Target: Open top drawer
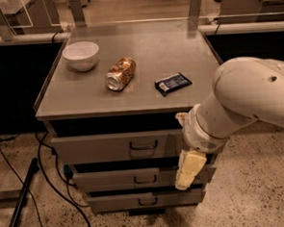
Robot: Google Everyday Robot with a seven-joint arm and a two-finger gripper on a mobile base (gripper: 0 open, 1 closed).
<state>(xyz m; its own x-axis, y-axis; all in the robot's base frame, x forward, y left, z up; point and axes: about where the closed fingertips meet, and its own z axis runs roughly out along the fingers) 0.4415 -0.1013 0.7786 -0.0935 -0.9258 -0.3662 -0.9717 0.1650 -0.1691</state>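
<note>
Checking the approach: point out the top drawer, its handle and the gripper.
top drawer (pixel 96 148), camera view, bare left part of its front panel.
handle (pixel 143 145), camera view, middle of the dark loop.
gripper (pixel 184 178), camera view, lower end, before the middle drawer (pixel 107 180), right side.
</note>
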